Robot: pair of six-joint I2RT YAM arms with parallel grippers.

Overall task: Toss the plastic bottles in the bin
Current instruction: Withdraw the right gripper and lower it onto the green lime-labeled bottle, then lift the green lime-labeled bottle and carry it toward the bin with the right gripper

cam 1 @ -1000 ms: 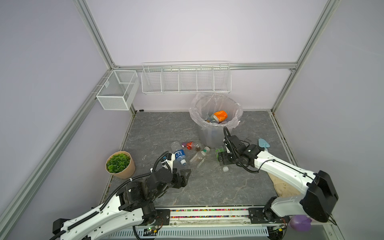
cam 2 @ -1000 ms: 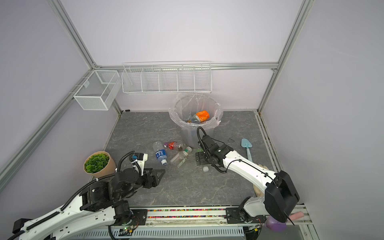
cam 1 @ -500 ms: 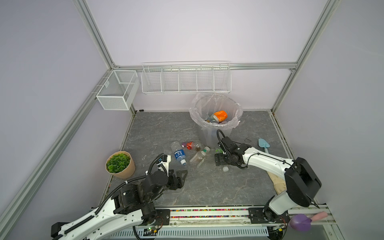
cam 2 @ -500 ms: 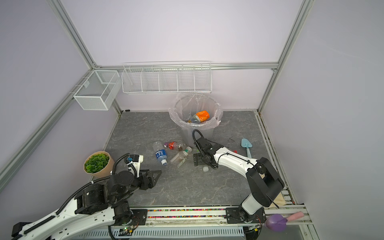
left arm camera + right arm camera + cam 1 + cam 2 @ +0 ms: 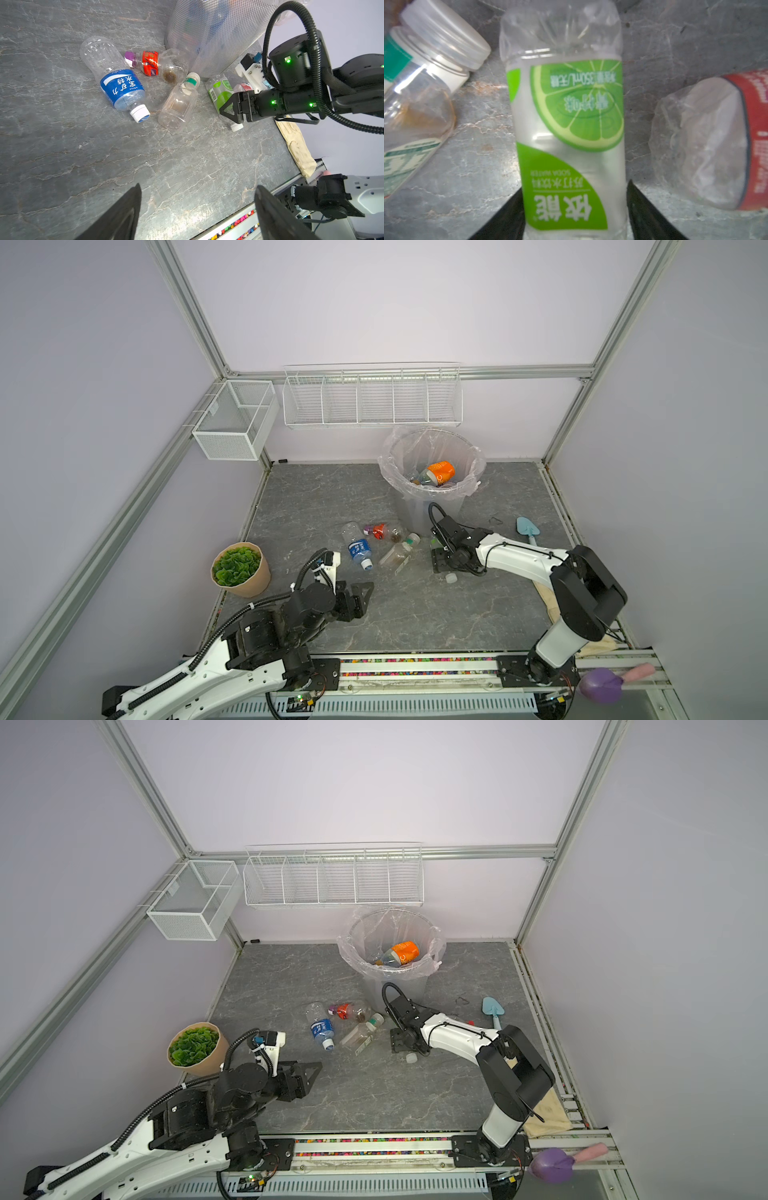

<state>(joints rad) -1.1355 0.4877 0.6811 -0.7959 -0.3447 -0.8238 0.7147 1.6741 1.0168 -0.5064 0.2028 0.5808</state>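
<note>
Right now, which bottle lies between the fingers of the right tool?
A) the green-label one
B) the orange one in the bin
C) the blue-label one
A: in the right wrist view the green-label bottle lies between the black fingers of the right tool.

Lilac walls (image 5: 374,302) are framed by aluminium posts (image 5: 189,306). The floor (image 5: 316,497) is finished in grey with pale veining. A wire rack (image 5: 372,396) is hung on the far wall, a mesh basket (image 5: 232,427) at left.

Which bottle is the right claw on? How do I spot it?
Find the round grey mesh bin. On the grey tabletop before it, in the right gripper, lies a clear plastic bottle. Only it wears a green lime-slice label.
</note>
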